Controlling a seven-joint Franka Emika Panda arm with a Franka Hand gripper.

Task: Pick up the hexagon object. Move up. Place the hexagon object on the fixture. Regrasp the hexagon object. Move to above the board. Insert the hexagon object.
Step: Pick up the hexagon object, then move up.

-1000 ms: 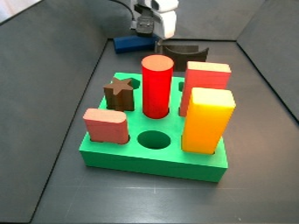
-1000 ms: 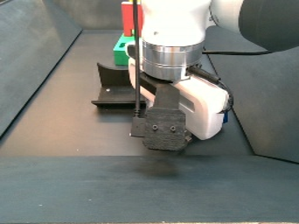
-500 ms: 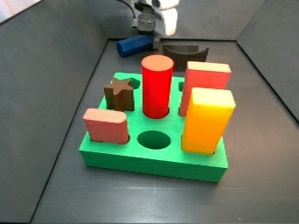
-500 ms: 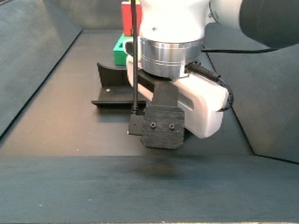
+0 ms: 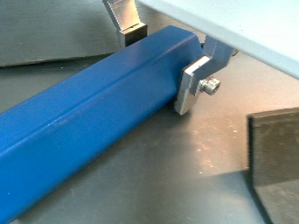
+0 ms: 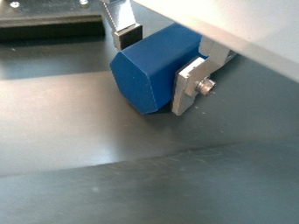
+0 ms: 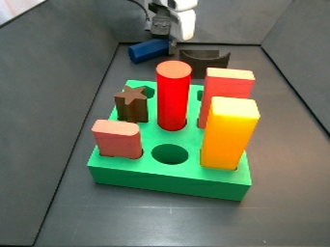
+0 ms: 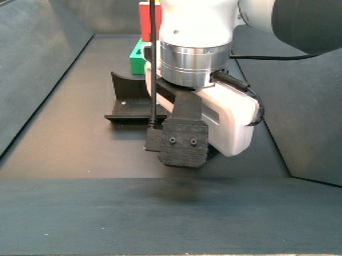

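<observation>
We see a dark grey tabletop inside matching grey walls. At the far end from the board, the gripper hangs near the fixture, its jaws clamped on the hexagon object.

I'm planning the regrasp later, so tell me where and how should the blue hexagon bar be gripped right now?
As it is held now: the gripper has its silver fingers clamped across two opposite flat facets of the hexagon object, close to one end, coming from above. The parallel flats give the pads full contact; edges would slip. The fixture sits just beside it.
</observation>
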